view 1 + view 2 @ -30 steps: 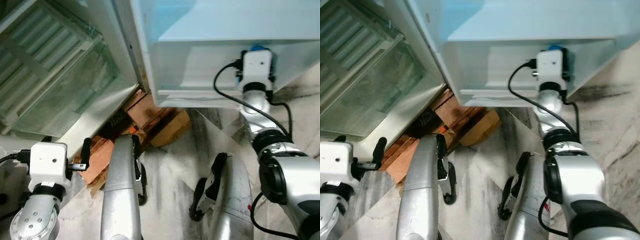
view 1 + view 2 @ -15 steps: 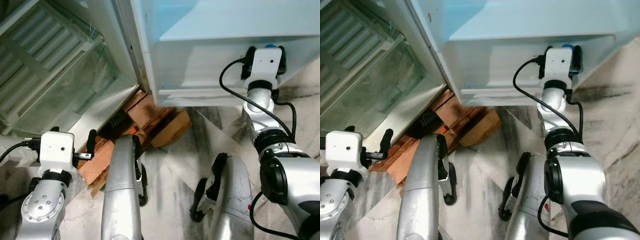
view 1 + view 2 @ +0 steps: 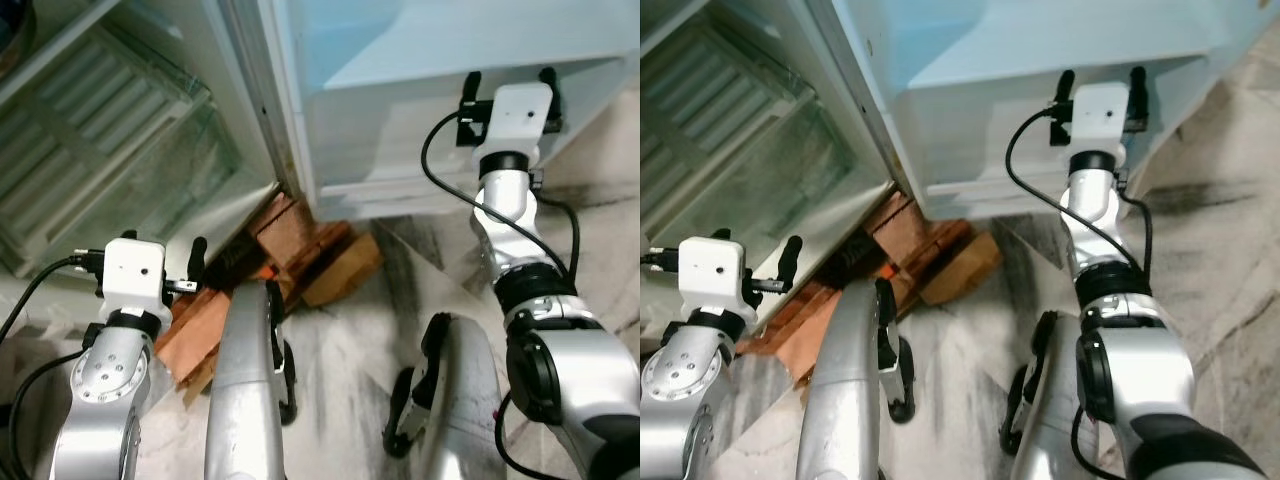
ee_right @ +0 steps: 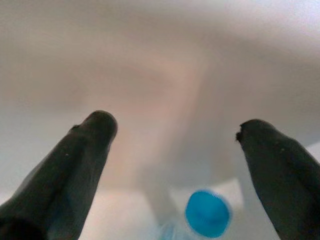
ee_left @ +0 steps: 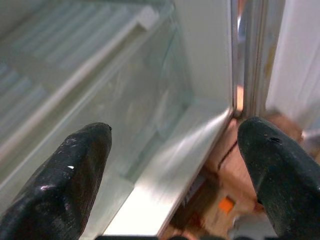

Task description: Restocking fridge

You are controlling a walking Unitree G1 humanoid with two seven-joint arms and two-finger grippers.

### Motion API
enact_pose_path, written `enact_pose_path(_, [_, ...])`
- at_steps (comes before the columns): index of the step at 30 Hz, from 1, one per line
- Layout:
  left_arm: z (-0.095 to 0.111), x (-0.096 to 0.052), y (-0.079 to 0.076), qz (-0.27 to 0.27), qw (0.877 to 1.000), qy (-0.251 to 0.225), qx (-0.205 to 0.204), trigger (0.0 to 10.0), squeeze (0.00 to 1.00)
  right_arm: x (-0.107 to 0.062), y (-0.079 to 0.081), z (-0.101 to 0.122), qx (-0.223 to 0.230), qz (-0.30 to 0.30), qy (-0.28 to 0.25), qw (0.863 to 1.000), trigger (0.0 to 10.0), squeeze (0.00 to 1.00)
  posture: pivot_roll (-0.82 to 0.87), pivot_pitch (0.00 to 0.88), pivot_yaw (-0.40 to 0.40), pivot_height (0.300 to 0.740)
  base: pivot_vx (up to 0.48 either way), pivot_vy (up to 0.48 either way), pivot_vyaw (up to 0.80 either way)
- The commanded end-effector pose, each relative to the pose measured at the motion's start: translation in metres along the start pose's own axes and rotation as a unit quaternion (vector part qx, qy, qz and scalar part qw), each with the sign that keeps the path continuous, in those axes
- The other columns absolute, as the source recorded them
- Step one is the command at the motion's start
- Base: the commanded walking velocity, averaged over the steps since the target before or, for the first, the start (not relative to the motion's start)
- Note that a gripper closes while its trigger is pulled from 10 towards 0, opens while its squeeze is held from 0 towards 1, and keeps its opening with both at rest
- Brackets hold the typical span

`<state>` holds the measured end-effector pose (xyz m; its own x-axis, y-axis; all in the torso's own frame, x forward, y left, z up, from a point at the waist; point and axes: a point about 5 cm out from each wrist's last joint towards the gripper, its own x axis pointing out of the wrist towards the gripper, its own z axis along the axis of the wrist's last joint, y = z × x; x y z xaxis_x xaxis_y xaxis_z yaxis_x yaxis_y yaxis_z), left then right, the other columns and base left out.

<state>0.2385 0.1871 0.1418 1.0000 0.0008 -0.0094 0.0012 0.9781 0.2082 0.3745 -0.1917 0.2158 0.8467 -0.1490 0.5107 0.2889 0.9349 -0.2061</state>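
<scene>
Standing before an open fridge [image 3: 160, 150], the robot looks down over both arms.

Right gripper [image 3: 505, 85]: raised against the pale door shelf [image 3: 400, 130] of the fridge door, fingers spread wide. In the right wrist view the two black fingers [image 4: 80, 160] stand well apart with nothing between the tips; below and between them lies a bottle with a blue cap [image 4: 207, 213], blurred, its body barely made out. The bottle is not gripped. White shelf wall lies beyond the fingers.

Left gripper [image 3: 755, 268]: held low at the foot of the fridge cabinet, fingers spread and empty. The left wrist view looks between the two fingers [image 5: 65, 175] at a glass-fronted drawer [image 5: 125, 110] and the white sill beneath it, with the ribbed shelf above.

Fridge interior: clear drawer and slatted shelf on the robot's left; door swung out ahead, its shelf a light blue-white.

Wooden blocks [image 3: 300, 245]: reddish-brown pieces stacked under the bottom corner of the fridge, resting on the floor, with a small orange item among them.

Floor [image 3: 340, 340]: grey-veined marble.

Robot legs [image 3: 245, 400]: two silver limbs in the foreground, on either side of the view's centre.
</scene>
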Motion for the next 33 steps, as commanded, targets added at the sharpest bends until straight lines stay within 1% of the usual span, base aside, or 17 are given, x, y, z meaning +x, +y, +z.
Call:
enact_pose_path(1, [-0.009,-0.002,-0.001,0.005,1.000,0.014,0.004,10.0,0.00,-0.011,0.002,0.000,0.008,0.012,-0.004,1.000,10.0,1.00,0.18,0.133,0.080,0.542,0.000,0.000,0.00])
enact_pose_path(3, [-0.012,0.000,-0.004,0.000,1.000,0.016,-0.002,10.0,0.00,-0.023,0.001,-0.005,0.012,0.019,0.003,1.000,10.0,1.00,0.17,0.121,0.080,0.542,0.000,0.000,0.00])
enact_pose_path(4, [-0.012,0.000,-0.004,0.000,1.000,0.016,-0.002,10.0,0.00,-0.023,0.001,-0.005,0.012,0.019,0.003,1.000,10.0,1.00,0.17,0.121,0.080,0.542,0.000,0.000,0.00])
enact_pose_path(5, [-0.014,0.000,-0.007,-0.004,1.000,0.017,-0.006,10.0,0.00,-0.035,0.004,-0.010,0.025,0.032,0.018,0.999,10.0,1.00,0.15,0.100,0.078,0.542,0.000,0.000,0.00])
enact_pose_path(6, [-0.014,0.000,-0.007,-0.004,1.000,0.017,-0.006,10.0,0.00,-0.035,0.004,-0.010,0.025,0.032,0.018,0.999,10.0,1.00,0.15,0.100,0.078,0.542,0.000,0.000,0.00])
enact_pose_path(8, [-0.020,0.000,-0.012,-0.014,1.000,0.023,-0.014,10.0,0.00,-0.075,0.016,-0.023,0.055,0.082,0.067,0.993,10.0,1.00,0.11,0.042,0.064,0.542,0.000,0.000,0.00])
enact_pose_path(9, [-0.020,0.000,-0.012,-0.014,1.000,0.023,-0.014,10.0,0.00,-0.075,0.016,-0.023,0.055,0.082,0.067,0.993,10.0,1.00,0.11,0.042,0.064,0.542,0.000,0.000,0.00])
enact_pose_path(10, [-0.025,0.001,-0.016,-0.020,0.999,0.026,-0.018,10.0,0.00,-0.106,0.025,-0.026,0.078,0.117,0.091,0.986,10.0,0.57,0.10,0.014,0.053,0.542,0.000,0.000,0.00])
enact_pose_path(11, [-0.027,0.001,-0.017,-0.021,0.999,0.026,-0.020,10.0,0.00,-0.115,0.028,-0.025,0.085,0.127,0.090,0.984,10.0,0.57,0.10,0.007,0.051,0.542,0.000,0.000,0.00])
enact_pose_path(12, [-0.027,0.001,-0.017,-0.021,0.999,0.026,-0.020,10.0,0.00,-0.115,0.028,-0.025,0.085,0.127,0.090,0.984,10.0,0.57,0.10,0.007,0.051,0.542,0.000,0.000,0.00])
enact_pose_path(13, [-0.030,0.004,-0.018,-0.016,0.999,0.023,-0.021,10.0,0.00,-0.130,0.035,-0.025,0.110,0.136,0.104,0.979,10.0,0.00,0.09,0.000,0.042,0.542,0.000,0.000,0.00])
enact_pose_path(15, [-0.031,0.006,-0.017,-0.006,0.999,0.021,-0.024,10.0,0.00,-0.138,0.038,-0.025,0.129,0.141,0.102,0.976,10.0,0.00,0.09,0.000,0.040,0.542,0.000,0.000,0.00])
enact_pose_path(17, [-0.034,0.009,-0.017,0.000,0.999,0.019,-0.026,10.0,0.00,-0.143,0.042,-0.030,0.124,0.135,0.101,0.978,10.0,0.00,0.08,0.000,0.041,0.552,0.000,0.000,0.00])
enact_pose_path(19, [-0.034,0.012,-0.018,0.003,1.000,0.016,-0.027,10.0,0.00,-0.142,0.044,-0.035,0.126,0.117,0.112,0.979,10.0,0.00,0.08,0.000,0.040,0.562,0.000,0.000,0.00])
enact_pose_path(22, [-0.033,0.020,-0.024,-0.003,1.000,0.008,-0.025,10.0,0.00,-0.136,0.047,-0.039,0.140,0.122,0.120,0.975,10.0,0.00,0.07,0.000,0.043,0.582,0.000,0.000,0.00])
enact_pose_path(28, [-0.032,0.028,-0.027,-0.004,1.000,-0.008,-0.013,10.0,0.00,-0.129,0.037,-0.036,0.139,0.125,0.136,0.973,10.0,0.00,0.05,0.000,0.037,0.622,0.000,0.000,0.00])
enact_pose_path(33, [-0.041,0.026,-0.029,-0.015,1.000,-0.010,-0.014,10.0,0.00,-0.129,0.034,-0.036,0.143,0.119,0.154,0.970,10.0,0.00,0.04,0.000,0.036,0.652,0.000,0.000,0.00])
